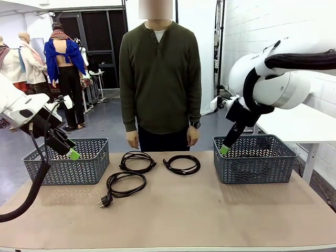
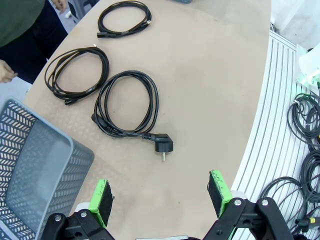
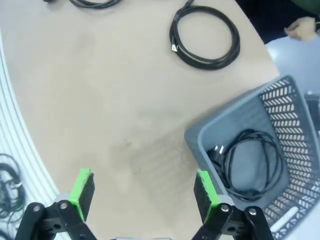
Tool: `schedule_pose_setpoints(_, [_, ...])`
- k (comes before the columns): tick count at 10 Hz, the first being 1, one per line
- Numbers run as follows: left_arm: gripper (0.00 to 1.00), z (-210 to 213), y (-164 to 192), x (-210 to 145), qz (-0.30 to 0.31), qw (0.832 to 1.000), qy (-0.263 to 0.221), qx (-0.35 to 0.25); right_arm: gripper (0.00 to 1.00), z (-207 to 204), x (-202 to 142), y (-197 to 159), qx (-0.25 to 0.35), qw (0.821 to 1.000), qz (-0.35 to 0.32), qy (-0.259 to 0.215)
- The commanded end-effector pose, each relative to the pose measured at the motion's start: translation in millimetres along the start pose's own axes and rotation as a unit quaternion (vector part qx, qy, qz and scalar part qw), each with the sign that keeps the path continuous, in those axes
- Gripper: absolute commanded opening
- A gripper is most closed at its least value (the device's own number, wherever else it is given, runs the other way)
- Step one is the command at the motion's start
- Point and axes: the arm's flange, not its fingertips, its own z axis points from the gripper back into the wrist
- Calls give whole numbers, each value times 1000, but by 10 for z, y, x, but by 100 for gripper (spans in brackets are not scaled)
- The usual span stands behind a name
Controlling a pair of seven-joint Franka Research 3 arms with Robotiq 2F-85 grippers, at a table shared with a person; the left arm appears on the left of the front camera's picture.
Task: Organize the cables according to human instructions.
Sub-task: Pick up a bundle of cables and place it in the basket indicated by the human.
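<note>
Three coiled black cables lie on the table: one at the back left [image 1: 137,161], one at the back middle [image 1: 182,164], and a front one [image 1: 125,185] with its plug [image 1: 105,200] sticking out. In the left wrist view the front cable [image 2: 127,107] lies ahead of my open left gripper [image 2: 161,189], which hovers beside the left basket [image 1: 68,160]. My right gripper [image 1: 227,148] hangs open at the near left corner of the right basket [image 1: 254,157]. One more cable [image 3: 250,162] lies coiled inside that basket [image 3: 235,117]. The human [image 1: 160,79] stands at the far edge, arms down.
The left basket [image 2: 35,170] looks empty from the wrist view. The person's hands [image 1: 132,139] hang just behind the far table edge. Loose cables [image 2: 306,150] lie on the slatted surface past the table's near edge. The table's front half is bare.
</note>
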Motion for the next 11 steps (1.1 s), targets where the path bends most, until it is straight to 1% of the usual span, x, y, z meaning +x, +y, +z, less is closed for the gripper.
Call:
schedule_pose_setpoints(1, [100,8,30,-25,-6,1000,-9,-6,100,-209,-13,132,-28,999,24,-17])
schedule_pose_setpoints(2, [100,8,30,-25,-6,1000,-9,-6,100,-258,48,176,-26,999,35,-12])
schedule_pose_setpoints(4, [100,8,30,-25,-6,1000,-9,-6,100,-282,66,219,-28,999,43,-5])
schedule_pose_setpoints(5, [100,8,30,-25,-6,1000,-9,-6,100,-228,93,226,-19,999,28,-9])
schedule_pose_setpoints(11, [100,8,30,-25,-6,1000,-9,-6,100,-228,93,226,-19,999,28,-9])
